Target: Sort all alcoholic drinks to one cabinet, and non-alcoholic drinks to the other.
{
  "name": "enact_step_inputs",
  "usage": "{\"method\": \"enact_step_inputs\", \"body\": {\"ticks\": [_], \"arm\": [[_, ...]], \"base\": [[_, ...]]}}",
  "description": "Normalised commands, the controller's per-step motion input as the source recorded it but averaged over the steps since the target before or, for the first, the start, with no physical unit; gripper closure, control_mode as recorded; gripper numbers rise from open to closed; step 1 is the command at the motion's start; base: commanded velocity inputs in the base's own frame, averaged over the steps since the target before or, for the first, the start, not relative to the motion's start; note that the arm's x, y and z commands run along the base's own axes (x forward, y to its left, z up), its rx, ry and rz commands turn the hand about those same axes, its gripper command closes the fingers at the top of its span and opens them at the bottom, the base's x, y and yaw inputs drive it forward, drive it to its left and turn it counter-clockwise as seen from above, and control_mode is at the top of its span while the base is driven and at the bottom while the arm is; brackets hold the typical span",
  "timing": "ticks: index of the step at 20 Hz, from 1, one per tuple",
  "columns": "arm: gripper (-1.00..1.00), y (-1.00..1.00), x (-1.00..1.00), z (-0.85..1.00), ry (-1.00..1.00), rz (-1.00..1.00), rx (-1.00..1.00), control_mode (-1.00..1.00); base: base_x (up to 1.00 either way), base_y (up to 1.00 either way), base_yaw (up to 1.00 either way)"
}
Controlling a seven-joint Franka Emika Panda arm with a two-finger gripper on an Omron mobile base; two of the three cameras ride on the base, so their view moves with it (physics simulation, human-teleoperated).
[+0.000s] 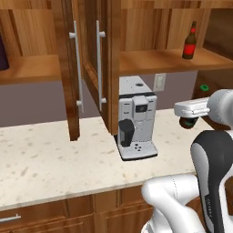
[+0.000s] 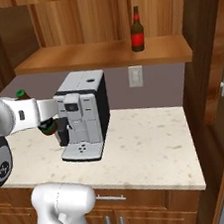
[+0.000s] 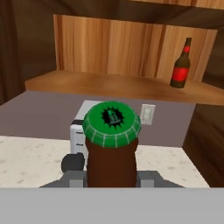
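Observation:
My gripper is shut on a brown beer bottle with a green cap, which rises between the fingers in the hand view. In the left base view the hand holds this bottle above the counter, right of the coffee machine. From the right base camera the held bottle hangs just left of that machine. A second dark bottle with a red label stands upright on the right cabinet's shelf. A dark purple bottle shows at the left edge on the left cabinet's shelf.
A silver coffee machine stands on the pale counter under the cabinets. Two wooden cabinet doors hang open, edge-on, between the two shelves. A wall outlet sits behind the machine. A dark side wall closes the right.

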Motion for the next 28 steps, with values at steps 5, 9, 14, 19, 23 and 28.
{"method": "enact_step_inputs", "body": {"ticks": [5, 9, 14, 19, 23, 28], "arm": [[1.00, 0.00, 0.00, 0.00, 0.00, 0.00, 0.00, 1.00], [1.00, 0.00, 0.00, 0.00, 0.00, 0.00, 0.00, 1.00], [1.00, 0.00, 0.00, 0.00, 0.00, 0.00, 0.00, 1.00], [1.00, 0.00, 0.00, 0.00, 0.00, 0.00, 0.00, 1.00], [1.00, 0.00, 0.00, 0.00, 0.00, 0.00, 0.00, 1.00], [1.00, 0.00, 0.00, 0.00, 0.00, 0.00, 0.00, 1.00]], "base": [[0.36, -0.04, -0.01], [0.35, -0.04, 0.00], [0.20, 0.00, 0.00], [0.11, 0.00, 0.00], [0.13, 0.00, 0.00], [0.19, 0.00, 0.00]]}}
